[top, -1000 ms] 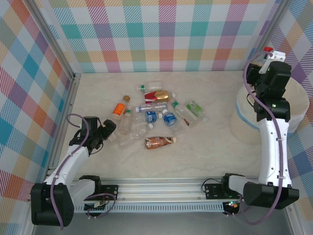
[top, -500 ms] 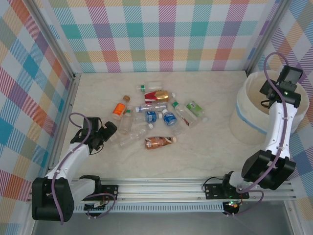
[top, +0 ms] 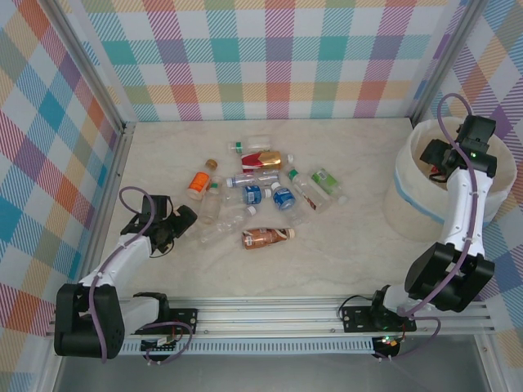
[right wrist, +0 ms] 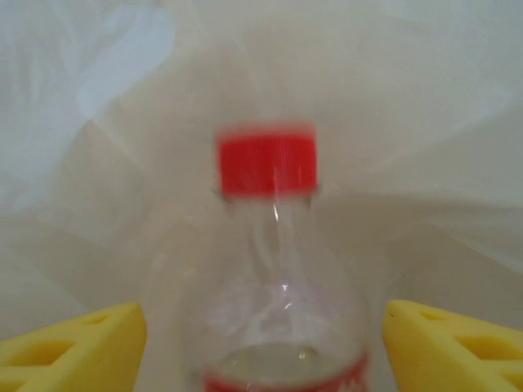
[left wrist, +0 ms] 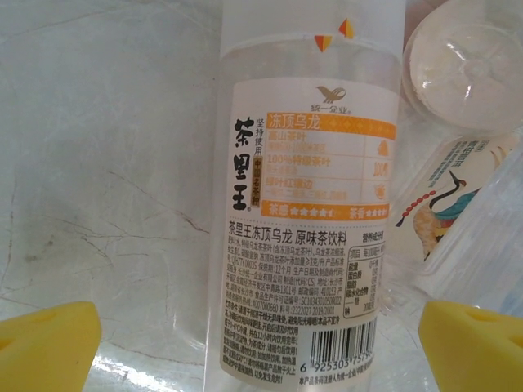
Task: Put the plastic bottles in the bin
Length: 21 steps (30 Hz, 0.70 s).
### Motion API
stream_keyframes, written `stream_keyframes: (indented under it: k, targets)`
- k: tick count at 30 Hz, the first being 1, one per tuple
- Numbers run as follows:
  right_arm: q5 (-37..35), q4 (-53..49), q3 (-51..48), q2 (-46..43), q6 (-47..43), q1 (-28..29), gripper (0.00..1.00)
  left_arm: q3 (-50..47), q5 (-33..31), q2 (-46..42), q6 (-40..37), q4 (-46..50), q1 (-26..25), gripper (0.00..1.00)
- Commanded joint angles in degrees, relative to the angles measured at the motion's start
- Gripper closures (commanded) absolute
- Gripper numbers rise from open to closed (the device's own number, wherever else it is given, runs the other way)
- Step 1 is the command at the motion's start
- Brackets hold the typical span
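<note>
The right pincer (right wrist: 263,335) is seen with its yellow pads (right wrist: 73,339) parted inside the bin (top: 413,196), one red-capped bottle (right wrist: 265,278) caught blurred between them, slim gaps showing at either side and the cream liner (right wrist: 409,82) behind it. The left pincer (left wrist: 261,343) is spread wide on the table (top: 351,237), an orange-labelled clear bottle (left wrist: 306,229) framed between its pads but untouched. Roughly eleven plastic bottles (top: 253,194) are counted in a loose cluster at mid-table, well apart from the bin at the far right. The pale marbled surface is enclosed by pastel checked walls (top: 270,57), and two arms are mounted on a metal rail (top: 270,314) at the near edge.
</note>
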State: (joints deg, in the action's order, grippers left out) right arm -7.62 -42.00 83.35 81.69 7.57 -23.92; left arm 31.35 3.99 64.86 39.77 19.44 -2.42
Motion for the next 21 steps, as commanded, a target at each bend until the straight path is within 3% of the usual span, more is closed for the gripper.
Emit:
stream_keyframes:
  k: [1,7,11,16,21]
  targets:
    - [3.1,-0.5,1.6,-3.7,0.7,0.7,0.17,2.3,0.7,1.1,-1.4,0.7,0.7,0.00]
    - [3.4,-0.5,2.8,-7.3,0.7,4.0,0.02,2.9,4.4,3.7,-2.1,-0.8,0.7,0.00]
    - [6.2,0.5,2.5,-9.9,1.6,7.3,0.00,3.0,7.8,5.2,-3.6,-1.7,0.5,0.03]
    - [14.6,6.6,-1.4,-13.8,4.7,12.4,0.00,2.9,3.5,5.2,-5.2,-1.2,-2.7,0.09]
    - [19.5,12.0,-3.7,-15.4,5.9,21.1,0.00,2.5,-4.4,6.4,-6.5,-2.0,-6.2,0.13]
